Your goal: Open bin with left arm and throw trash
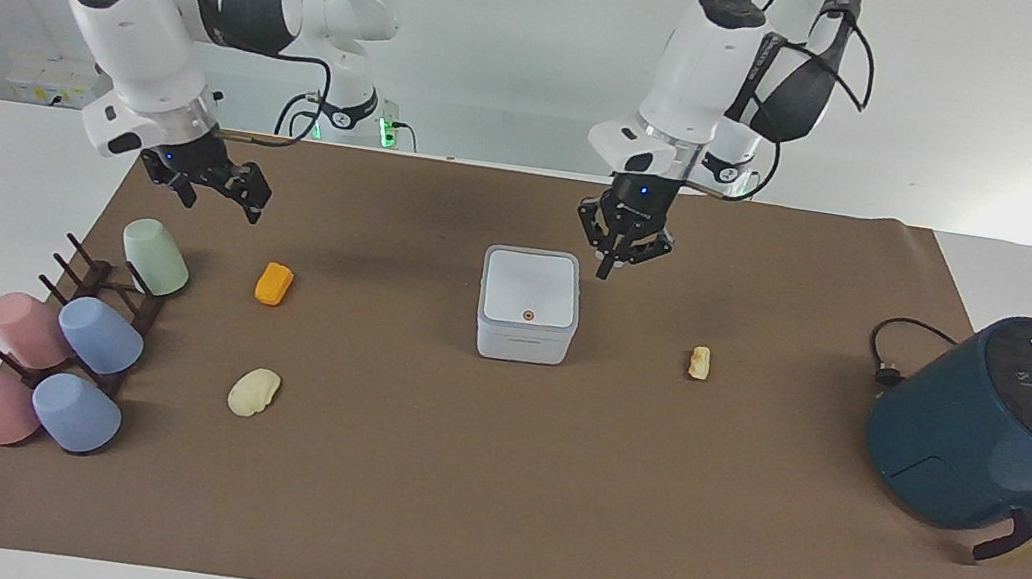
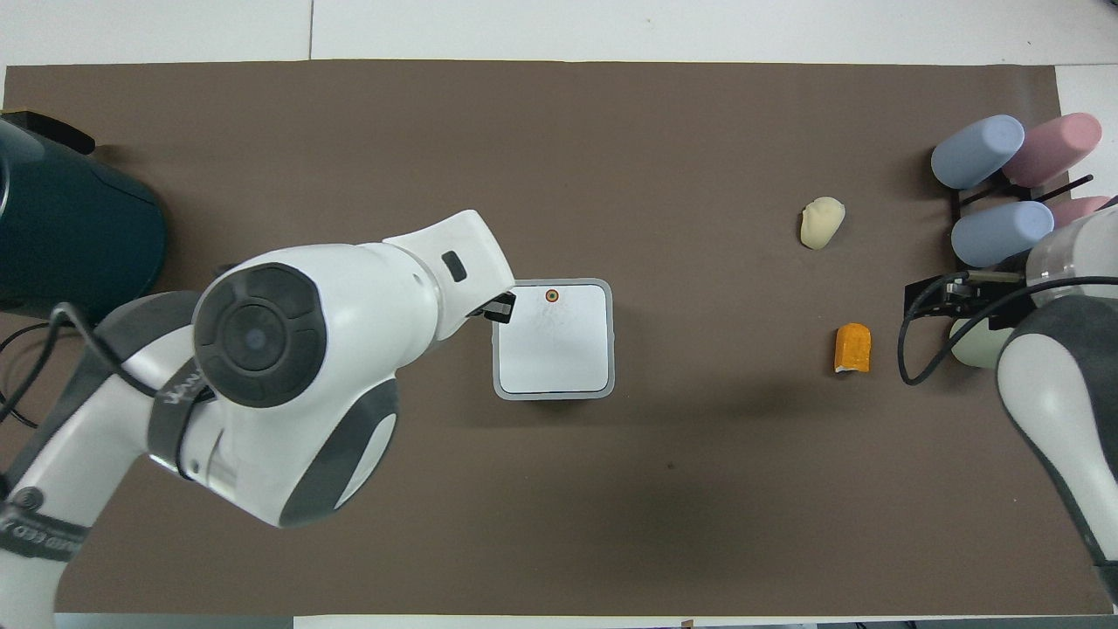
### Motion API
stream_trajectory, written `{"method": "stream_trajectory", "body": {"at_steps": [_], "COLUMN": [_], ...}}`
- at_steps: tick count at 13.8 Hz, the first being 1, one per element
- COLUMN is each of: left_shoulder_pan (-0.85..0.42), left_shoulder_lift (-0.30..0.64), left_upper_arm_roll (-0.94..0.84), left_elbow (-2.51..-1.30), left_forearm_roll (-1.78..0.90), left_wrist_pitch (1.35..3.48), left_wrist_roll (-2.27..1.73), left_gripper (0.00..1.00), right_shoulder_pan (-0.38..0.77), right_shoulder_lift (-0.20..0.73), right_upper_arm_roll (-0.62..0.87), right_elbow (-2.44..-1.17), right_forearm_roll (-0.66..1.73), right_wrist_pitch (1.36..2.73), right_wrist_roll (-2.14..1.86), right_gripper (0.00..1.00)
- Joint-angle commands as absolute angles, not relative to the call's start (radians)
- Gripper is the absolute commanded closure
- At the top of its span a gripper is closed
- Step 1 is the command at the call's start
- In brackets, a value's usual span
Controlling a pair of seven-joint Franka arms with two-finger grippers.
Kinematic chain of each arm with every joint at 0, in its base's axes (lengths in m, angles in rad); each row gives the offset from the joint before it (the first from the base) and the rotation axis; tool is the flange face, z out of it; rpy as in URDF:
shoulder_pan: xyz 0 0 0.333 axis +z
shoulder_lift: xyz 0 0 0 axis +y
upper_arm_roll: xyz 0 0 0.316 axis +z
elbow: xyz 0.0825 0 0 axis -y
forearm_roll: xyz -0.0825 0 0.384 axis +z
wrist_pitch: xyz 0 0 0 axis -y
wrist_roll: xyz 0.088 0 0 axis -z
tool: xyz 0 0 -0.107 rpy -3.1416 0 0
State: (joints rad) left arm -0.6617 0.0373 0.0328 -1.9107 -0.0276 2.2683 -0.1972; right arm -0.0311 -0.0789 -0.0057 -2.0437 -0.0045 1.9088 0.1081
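The white-grey bin [image 1: 529, 307] [image 2: 552, 349] stands mid-mat with its lid shut and the orange dot [image 1: 528, 314] on top. My left gripper [image 1: 620, 256] [image 2: 500, 307] hangs high above the mat beside the bin's corner toward the left arm's end, apart from the bin. My right gripper [image 1: 219, 195] [image 2: 942, 301] is open and empty in the air between the green cup [image 1: 155, 257] and the orange block [image 1: 273, 284] [image 2: 852, 348]. The pale yellow lump [image 1: 254, 392] [image 2: 822, 222] lies farther out. The cream piece [image 1: 700, 363] is hidden under the left arm in the overhead view.
A teal air fryer [image 1: 1001, 428] [image 2: 70, 236] with its cable [image 1: 891, 352] stands at the left arm's end. A dark rack with pastel cups [image 1: 100, 337] [image 2: 1000, 231] stands at the right arm's end.
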Motion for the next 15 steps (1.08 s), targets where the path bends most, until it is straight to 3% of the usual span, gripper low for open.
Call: {"method": "stream_trajectory", "body": {"at_steps": [1,5,10,13,15], "left_shoulder_pan": [-0.695,-0.721,-0.767,-0.772,-0.772], "left_shoulder_lift": [0.112,0.185,0.206,0.206,0.193], "left_upper_arm_roll": [0.049,0.049,0.049,0.049,0.051], "left_elbow": [-1.908,-1.913,-1.95,-1.991,-1.979], "left_forearm_roll": [-0.04,-0.04,-0.041,-0.041,-0.04], "left_wrist_pitch": [2.376,2.467,2.486,2.499,2.406], "left_wrist_roll": [-0.202,-0.233,-0.248,-0.244,-0.245], "left_gripper": [1.0,1.0,1.0,1.0,1.0], "right_shoulder_pan": [-0.051,-0.038,-0.017,-0.006,-0.015], "right_shoulder_lift": [-0.034,-0.012,0.023,0.034,0.032], "right_upper_arm_roll": [-0.008,-0.008,-0.006,-0.006,-0.008], "right_elbow": [-2.144,-2.325,-2.344,-2.368,-2.376], "right_forearm_roll": [0.021,0.021,0.021,0.021,0.023], "right_wrist_pitch": [2.067,2.302,2.338,2.376,2.384], "right_wrist_roll": [0.074,0.072,0.068,0.063,0.038], "right_gripper": [0.0,0.0,0.08,0.24,0.28]}}
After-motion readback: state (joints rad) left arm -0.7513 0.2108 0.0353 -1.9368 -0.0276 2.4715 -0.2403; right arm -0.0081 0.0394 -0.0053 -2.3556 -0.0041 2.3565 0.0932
